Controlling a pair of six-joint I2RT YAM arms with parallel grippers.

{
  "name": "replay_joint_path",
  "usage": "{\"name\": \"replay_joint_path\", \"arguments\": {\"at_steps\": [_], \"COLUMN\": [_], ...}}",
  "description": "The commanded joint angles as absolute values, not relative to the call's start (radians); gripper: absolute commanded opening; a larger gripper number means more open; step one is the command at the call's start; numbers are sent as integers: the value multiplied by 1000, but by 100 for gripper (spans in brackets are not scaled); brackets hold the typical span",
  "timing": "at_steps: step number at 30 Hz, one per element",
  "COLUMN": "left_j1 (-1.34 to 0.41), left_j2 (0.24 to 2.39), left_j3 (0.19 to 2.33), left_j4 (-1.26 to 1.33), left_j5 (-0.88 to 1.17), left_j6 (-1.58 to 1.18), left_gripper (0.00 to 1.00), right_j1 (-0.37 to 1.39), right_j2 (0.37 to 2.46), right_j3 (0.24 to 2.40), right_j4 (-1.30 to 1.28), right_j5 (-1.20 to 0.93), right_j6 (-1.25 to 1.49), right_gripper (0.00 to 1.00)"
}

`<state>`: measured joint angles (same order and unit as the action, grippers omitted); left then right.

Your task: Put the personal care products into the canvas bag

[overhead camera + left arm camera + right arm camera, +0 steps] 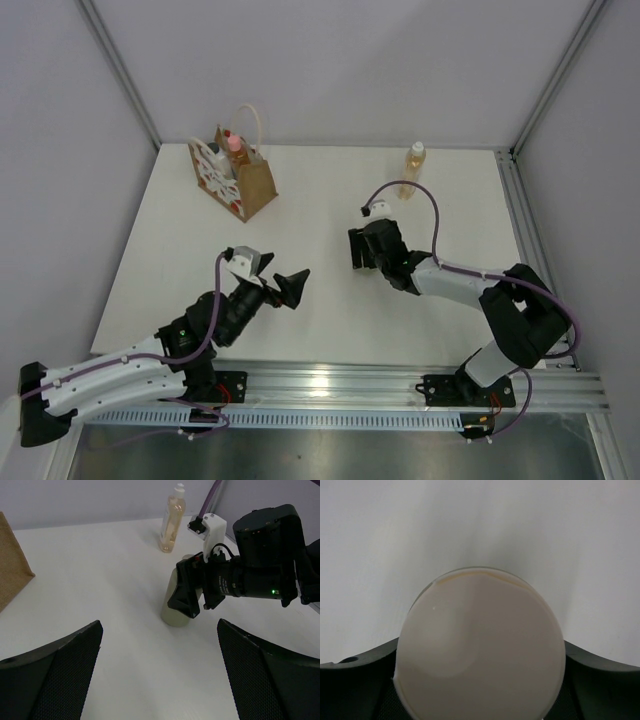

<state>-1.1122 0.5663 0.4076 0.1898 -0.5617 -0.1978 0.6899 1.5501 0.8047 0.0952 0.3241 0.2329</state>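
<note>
Top external shows two in the single canvas bag: a pink-capped bottle and a black-capped bottle. One amber bottle stands far right on the desk. The right gripper is opening around one cream bottle; the left gripper gapes apart, empty.

Tan canvas bag with red-and-white lacy side, white-capped amber bottle, and seemingly plain cream bottle.

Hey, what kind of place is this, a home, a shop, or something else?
Probably a robotics lab test cell: a white table boxed in by grey panels on metal framing, with the left arm and right arm bolted to an aluminium rail at its near edge.
</note>
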Motion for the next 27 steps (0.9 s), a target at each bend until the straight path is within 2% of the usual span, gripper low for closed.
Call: {"name": "replay_joint_path", "arguments": {"at_steps": [1,4,5,12,15,20,27], "left_j1": [-1114,-1112,-1112,-1111,-1092,-974,-951], "left_j2": [583,598,604,646,684,870,1156], "left_j3": [406,410,410,423,445,548,736], "left_j4": [244,245,244,248,250,204,213], "left_j5": [-548,-548,-548,-505,-405,-203,-149], "left_j6": [-169,-166,-164,-161,-184,-294,-258], "left_gripper": [99,99,99,99,99,99,99], "right_j1": [741,747,747,729,660,572,560], "right_j2": [1578,1546,1531,1333,1203,967,769], "right_j3": [873,899,908,991,1012,957,842], "right_j4": [143,109,100,-151,-273,-339,-301], "right_j5": [331,331,324,296,270,221,129], "right_j6": [238,236,232,268,301,285,325], "right_gripper": [78,97,99,99,99,100,100]}}
